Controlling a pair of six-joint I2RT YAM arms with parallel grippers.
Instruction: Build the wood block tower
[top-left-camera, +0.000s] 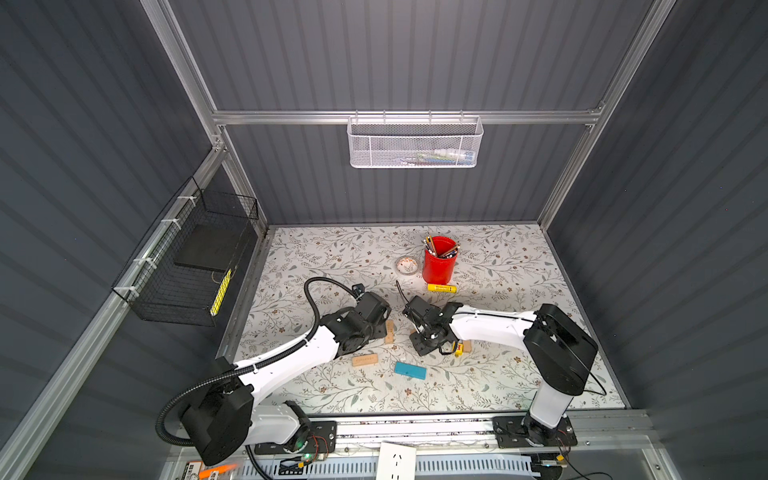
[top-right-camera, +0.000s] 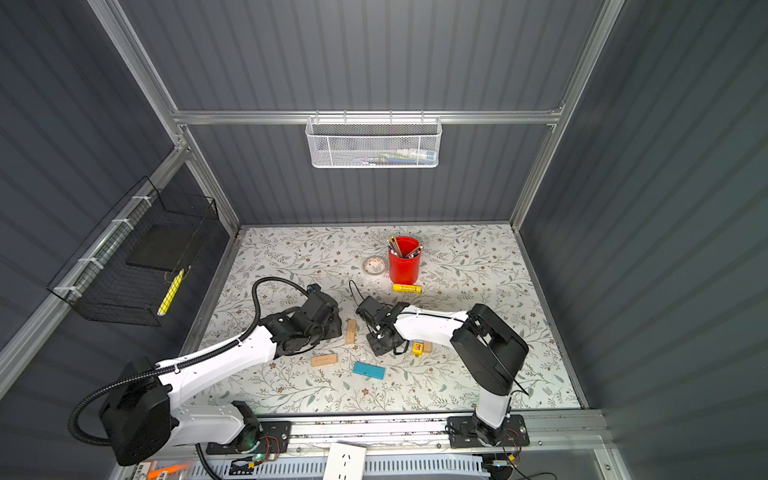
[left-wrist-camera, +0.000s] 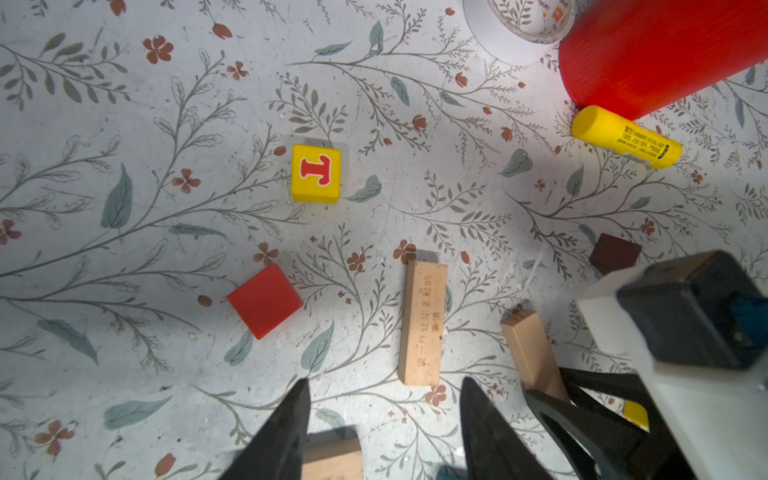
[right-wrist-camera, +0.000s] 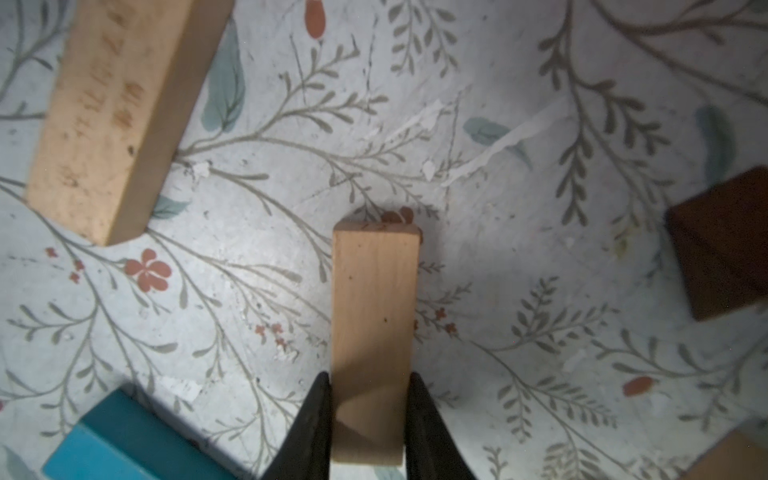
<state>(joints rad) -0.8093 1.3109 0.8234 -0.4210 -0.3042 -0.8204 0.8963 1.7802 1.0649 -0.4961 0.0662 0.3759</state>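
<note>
Up at the centre of both top views, a red cup (top-left-camera: 439, 266) holds pencils (top-left-camera: 433, 245); the white mesh basket (top-left-camera: 415, 143) on the rear rail holds blurred items. Scattered lower-middle lie four tan bars (top-left-camera: 365, 360), one teal bar (top-left-camera: 410, 370), one red cube (left-wrist-camera: 264, 301), one dark brown piece (left-wrist-camera: 614, 253) and two yellow cubes, the T cube (left-wrist-camera: 316, 173) and the E cube (top-right-camera: 418, 347). The right gripper (right-wrist-camera: 370, 378) pinches the held tan bar (right-wrist-camera: 374, 299); the left gripper (left-wrist-camera: 386, 380) hangs half spread, empty.

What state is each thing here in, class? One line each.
right tool: shut on the plain tan bar
left tool: open, empty
printed tan bar: lying flat, unstacked
teal bar: lying flat
red cube: loose, unstacked
yellow T cube: letter face up
red cup: upright
yellow tube: on its side
</note>
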